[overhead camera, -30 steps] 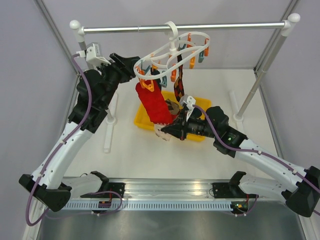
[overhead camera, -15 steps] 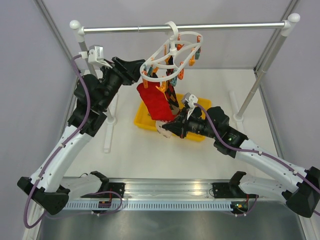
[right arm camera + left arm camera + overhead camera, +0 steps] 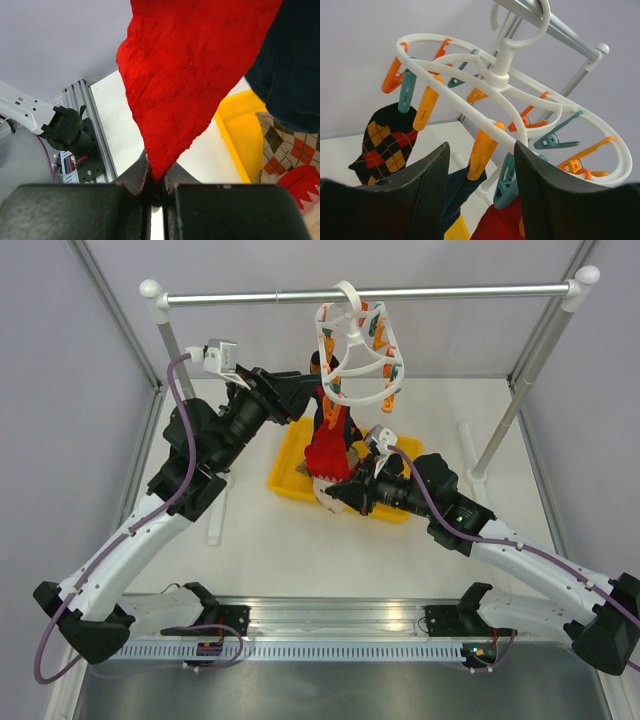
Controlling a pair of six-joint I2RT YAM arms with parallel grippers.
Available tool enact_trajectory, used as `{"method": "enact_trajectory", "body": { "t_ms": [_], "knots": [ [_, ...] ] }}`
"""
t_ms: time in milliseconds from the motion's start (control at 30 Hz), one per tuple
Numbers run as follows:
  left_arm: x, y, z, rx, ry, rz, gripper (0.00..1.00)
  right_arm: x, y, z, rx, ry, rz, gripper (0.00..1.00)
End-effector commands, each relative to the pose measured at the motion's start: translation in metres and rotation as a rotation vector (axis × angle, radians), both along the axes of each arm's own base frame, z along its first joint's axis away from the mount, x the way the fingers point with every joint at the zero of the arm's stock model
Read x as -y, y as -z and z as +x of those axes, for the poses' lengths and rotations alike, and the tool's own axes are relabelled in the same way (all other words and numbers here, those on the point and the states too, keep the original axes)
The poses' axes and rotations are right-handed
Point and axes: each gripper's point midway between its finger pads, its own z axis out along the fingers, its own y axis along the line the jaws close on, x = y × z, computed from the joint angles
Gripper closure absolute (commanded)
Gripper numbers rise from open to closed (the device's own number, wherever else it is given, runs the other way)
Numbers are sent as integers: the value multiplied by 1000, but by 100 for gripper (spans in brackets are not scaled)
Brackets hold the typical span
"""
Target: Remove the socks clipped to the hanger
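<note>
The white hanger (image 3: 357, 348) hangs by its hook from the silver rail, tilted steeply, with orange and teal pegs round its rings (image 3: 530, 97). A red sock (image 3: 328, 448) hangs from an orange peg (image 3: 506, 181), stretched down to my right gripper (image 3: 333, 496), which is shut on its lower tip (image 3: 156, 176). My left gripper (image 3: 481, 147) is open just under the rings, its fingers on either side of an orange peg (image 3: 482, 150) that holds a dark navy sock (image 3: 461, 184). An argyle sock (image 3: 385, 147) hangs further left.
A yellow tray (image 3: 283, 480) lies on the white table under the hanger, with argyle socks (image 3: 285, 145) in it. The silver rail (image 3: 450, 290) spans the back on two white-footed posts (image 3: 508, 425). Grey walls close in both sides.
My left arm has swung right and up under the hanger, which has tipped and swung right. The red sock now hangs narrower. My right gripper has kept its hold.
</note>
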Motion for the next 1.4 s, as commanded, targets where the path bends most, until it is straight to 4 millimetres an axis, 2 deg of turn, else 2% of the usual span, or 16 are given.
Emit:
{"method": "enact_trajectory", "body": {
  "t_ms": [0, 100, 267, 667, 1000, 1200, 1367],
  "knots": [
    [7, -14, 1, 72, -21, 19, 42, 3, -9, 0, 20, 15, 27, 92],
    [22, -12, 0, 73, -11, 36, 42, 5, -12, -1, 27, 20, 30, 92],
    [28, -12, 2, 74, -16, 37, 42, 10, -9, 1, 27, 47, 14, 92],
    [15, -10, -8, 92, -32, 45, 41, 15, 0, 2, 14, 71, -20, 92],
    [-2, 7, -21, 78, -48, 73, 40, 16, 2, 1, 18, 63, -30, 92],
    [-3, 9, -41, 92, 27, 73, 39, 17, 4, 0, 14, 65, -35, 92],
    [15, 6, -64, 141, 182, 108, 37, 16, 4, -1, 14, 53, -40, 92]
  ]
}}
